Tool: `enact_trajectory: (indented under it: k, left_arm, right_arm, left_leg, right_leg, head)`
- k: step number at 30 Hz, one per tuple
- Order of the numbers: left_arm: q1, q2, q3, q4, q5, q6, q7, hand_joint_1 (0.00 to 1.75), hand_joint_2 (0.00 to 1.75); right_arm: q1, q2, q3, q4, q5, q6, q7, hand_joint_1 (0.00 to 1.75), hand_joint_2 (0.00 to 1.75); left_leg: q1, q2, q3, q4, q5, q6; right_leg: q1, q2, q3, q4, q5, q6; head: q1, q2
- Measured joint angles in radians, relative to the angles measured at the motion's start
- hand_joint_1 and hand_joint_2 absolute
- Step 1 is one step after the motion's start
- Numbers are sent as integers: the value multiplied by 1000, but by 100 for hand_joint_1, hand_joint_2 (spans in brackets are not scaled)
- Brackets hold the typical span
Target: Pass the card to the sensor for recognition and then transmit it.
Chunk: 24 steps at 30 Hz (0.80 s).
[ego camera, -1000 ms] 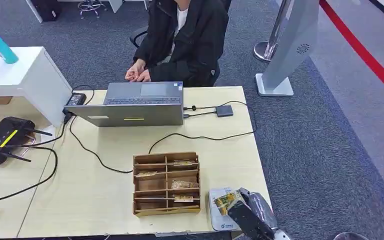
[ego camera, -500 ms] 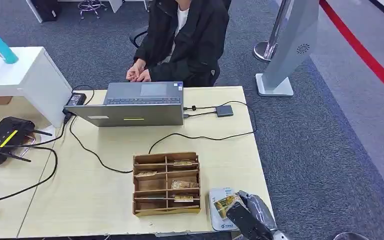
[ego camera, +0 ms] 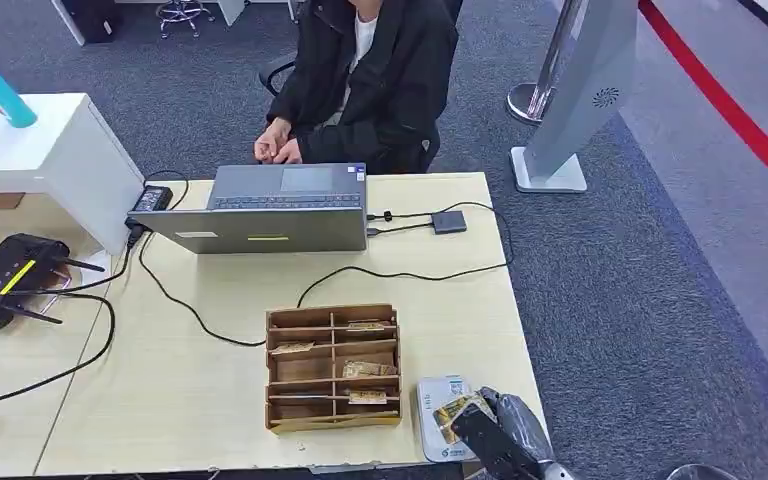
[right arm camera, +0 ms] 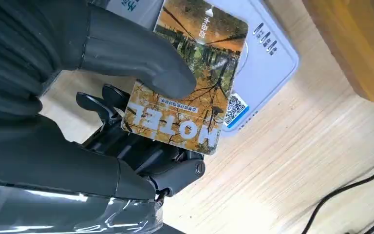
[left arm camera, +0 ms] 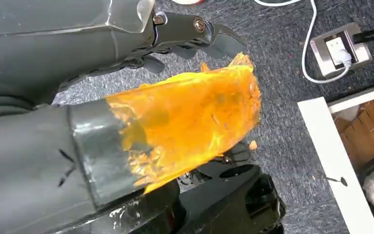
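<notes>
Item: card (right arm camera: 195,78), pinched by right hand (ego camera: 495,435) (thumb on top) over the sensor (right arm camera: 268,53); recognition under way, handover outstanding.

From my station I saw a pale wooden desk (ego camera: 210,400) standing on dark grey carpet (ego camera: 640,300), with a red stripe (ego camera: 730,105) running across the floor at the far right. A white counter (ego camera: 50,160) stood at the left beside the desk. Beyond the desk's far right corner a grey kiosk stand (ego camera: 585,90) rose from the carpet, a chrome post base (ego camera: 530,100) just beside it. The light was even.
</notes>
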<state>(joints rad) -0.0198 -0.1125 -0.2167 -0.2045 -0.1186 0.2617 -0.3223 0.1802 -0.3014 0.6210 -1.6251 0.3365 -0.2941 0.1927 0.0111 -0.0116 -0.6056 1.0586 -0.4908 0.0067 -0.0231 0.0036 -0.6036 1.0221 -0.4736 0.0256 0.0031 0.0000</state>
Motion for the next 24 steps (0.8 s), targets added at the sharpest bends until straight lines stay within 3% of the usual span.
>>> enact_trajectory:
  k: [24]
  left_arm:
    - [0, 0, 0, 0, -1, 0, 0, 0, 0]
  right_arm:
    - [-10, 0, 9, 24, 26, -16, 25, 175, 175]
  left_leg:
    - [0, 0, 0, 0, 0, 0]
  right_leg:
    - [0, 0, 0, 0, 0, 0]
  head:
    - [0, 0]
